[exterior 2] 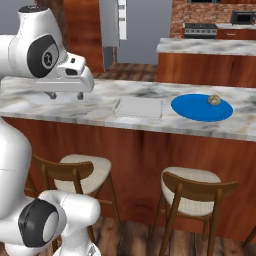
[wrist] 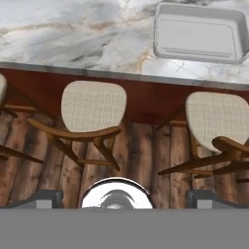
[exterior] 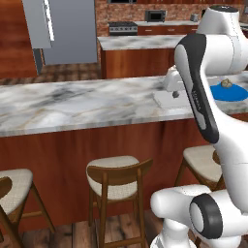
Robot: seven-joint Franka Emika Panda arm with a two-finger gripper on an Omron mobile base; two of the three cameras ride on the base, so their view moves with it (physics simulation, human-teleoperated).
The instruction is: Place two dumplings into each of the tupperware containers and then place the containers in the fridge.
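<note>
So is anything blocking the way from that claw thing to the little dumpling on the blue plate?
Nothing visible. The open gripper hangs above the marble counter; only the low, empty tupperware container lies between it and the dumpling on the blue plate.

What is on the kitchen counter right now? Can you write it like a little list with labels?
counter: grey-white marble top with stools below it
container: one empty see-through tupperware tray, lying flat on the counter
plate: round blue plate, beside the tray, not touching it
dumpling: one tan dumpling on the plate
gripper: open, holding nothing, above the counter, off to the side of the tray away from the plate
fridge: grey fridge far behind, across the room
</note>
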